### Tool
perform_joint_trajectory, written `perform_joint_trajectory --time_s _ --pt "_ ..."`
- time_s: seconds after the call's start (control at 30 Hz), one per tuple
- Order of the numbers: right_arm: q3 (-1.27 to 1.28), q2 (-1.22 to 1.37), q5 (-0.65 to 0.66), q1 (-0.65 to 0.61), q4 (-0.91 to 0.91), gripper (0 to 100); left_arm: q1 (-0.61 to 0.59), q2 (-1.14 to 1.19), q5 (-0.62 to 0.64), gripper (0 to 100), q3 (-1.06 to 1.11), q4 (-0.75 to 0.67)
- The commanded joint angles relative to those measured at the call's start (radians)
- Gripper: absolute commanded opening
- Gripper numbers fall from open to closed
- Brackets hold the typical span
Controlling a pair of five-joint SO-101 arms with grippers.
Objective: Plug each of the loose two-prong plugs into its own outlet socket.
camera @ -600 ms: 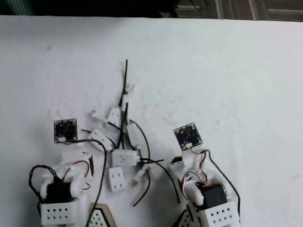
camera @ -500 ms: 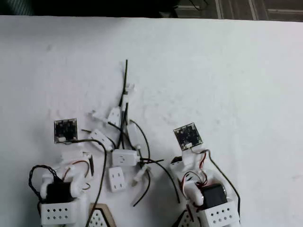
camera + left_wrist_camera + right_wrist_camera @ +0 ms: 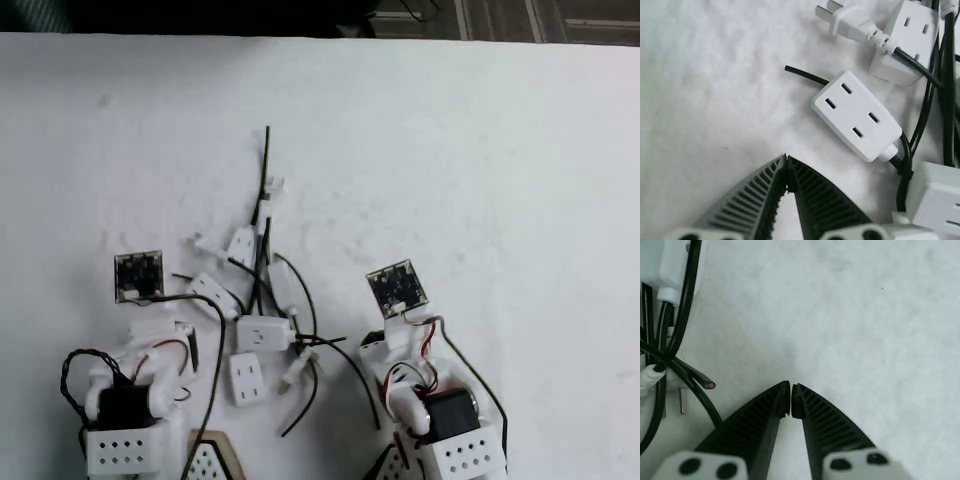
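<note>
I am hovering with my left fingers [image 3: 790,172] pressed together on nothing over the white bench [image 3: 700,90], and my right fingers [image 3: 787,401] are sitting tip to tip as well, equally empty. The work is lying between my two arms, toward the near edge of the bench: a knot of black cords [image 3: 267,160], white sockets and loose plugs. Nearest my left fingers a two-outlet socket block [image 3: 856,116] is lying face up with its slots showing. Beyond it a two-prong plug [image 3: 847,22] is resting just beside a second socket [image 3: 910,35], its prongs pointing away from the pile. By my right fingers a second plug [image 3: 680,401] is poking its prongs out under the cords, near a cut cord end [image 3: 710,385]. I am judging the task barely begun, with the first grasp as the step in hand. To do it well I am planning on parting my left fingers and taking the free plug across its body, never by prongs or cord. My right fingers should be pinning the socket block so it is not sliding while prongs and slots are lining up.
</note>
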Motion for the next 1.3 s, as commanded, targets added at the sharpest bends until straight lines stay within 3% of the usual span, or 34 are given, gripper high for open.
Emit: perform_joint_trajectory --time_s 0.0,1.27 --pt "0.011 -0.010 0.000 -0.001 -0.008 2.2 0.005 -0.002 0.008 3 -0.003 0.006" --pt "0.011 -0.010 0.000 -0.001 -0.008 2.2 0.048 -0.002 0.005 3 -0.005 0.006"
